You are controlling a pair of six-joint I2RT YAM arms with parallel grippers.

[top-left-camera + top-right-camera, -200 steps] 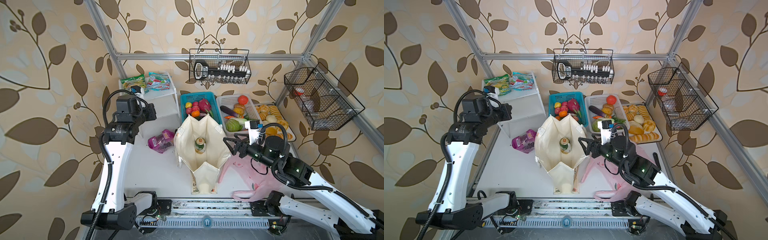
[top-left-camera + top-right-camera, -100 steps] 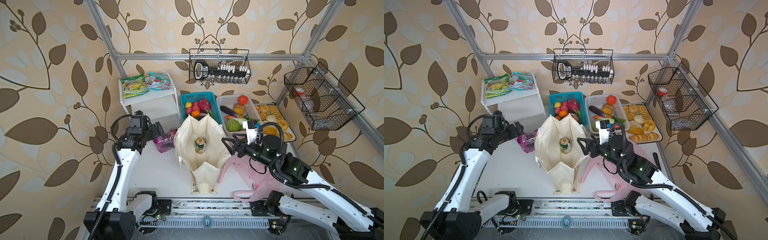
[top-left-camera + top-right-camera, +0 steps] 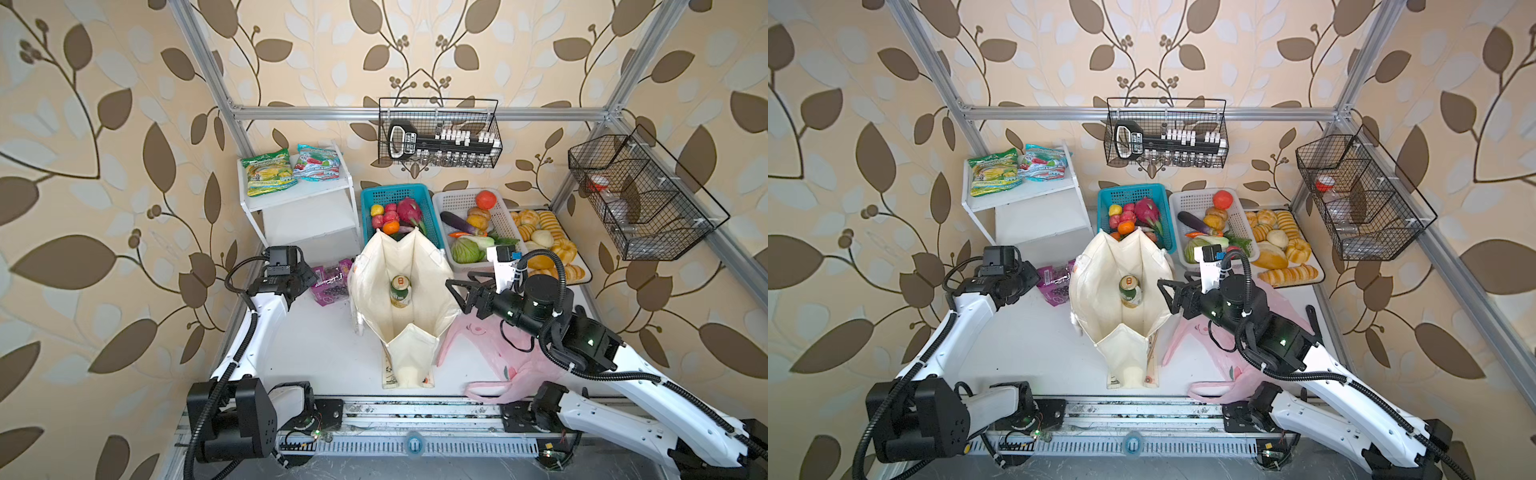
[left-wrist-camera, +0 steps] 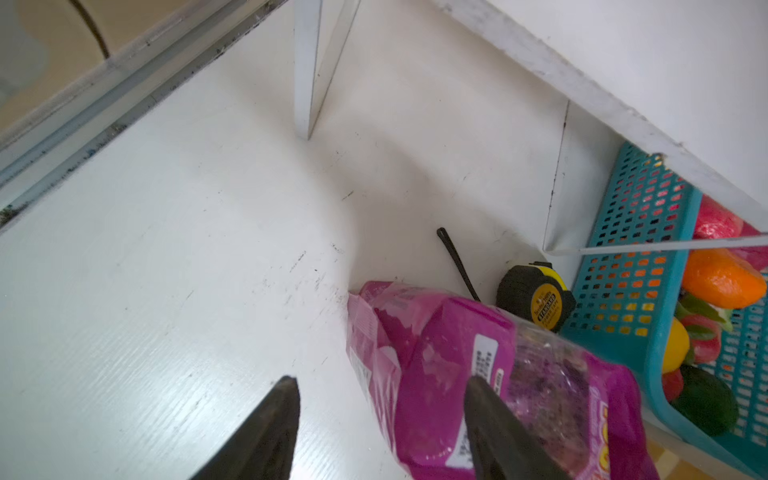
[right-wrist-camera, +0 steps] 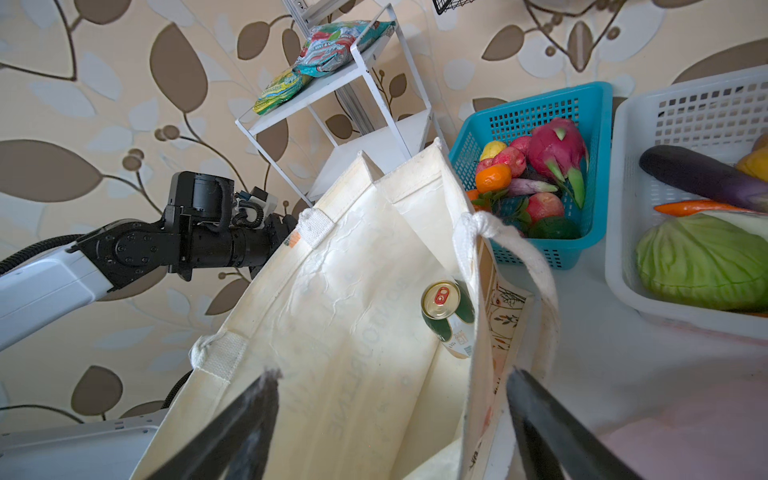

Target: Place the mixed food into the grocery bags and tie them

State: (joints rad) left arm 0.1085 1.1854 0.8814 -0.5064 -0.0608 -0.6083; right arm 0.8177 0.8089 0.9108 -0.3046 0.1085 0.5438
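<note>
The purple snack pouch (image 3: pixel 330 282) (image 4: pixel 478 374) lies on the table left of the cream tote (image 3: pixel 415 257) (image 5: pixel 353 291). My left gripper (image 3: pixel 309 277) (image 4: pixel 380 382) is open and straddles the pouch's near edge, with a gap on the table side. The green-white can (image 3: pixel 400 291) (image 5: pixel 446 316) stands inside the tote. My right gripper (image 3: pixel 457 282) (image 5: pixel 392 374) is open across the tote's right wall. The pink plastic bag (image 3: pixel 498 353) lies under the right arm. The teal-red packet (image 3: pixel 318 162) is on the shelf. Toy fruit, including a dragon fruit (image 3: pixel 409 210), fills the blue basket (image 3: pixel 390 193).
A white shelf (image 3: pixel 299 195) also holds a green-yellow packet (image 3: pixel 268 172). A white basket (image 3: pixel 457 199) of vegetables and a bread tray (image 3: pixel 579 259) stand at the back right. A tape measure (image 4: pixel 536 297) lies beside the pouch. Wire baskets (image 3: pixel 438 133) hang on the frame.
My left arm came down from shelf height to the purple pouch on the table, and its jaws went from shut to open. The right arm barely moved.
</note>
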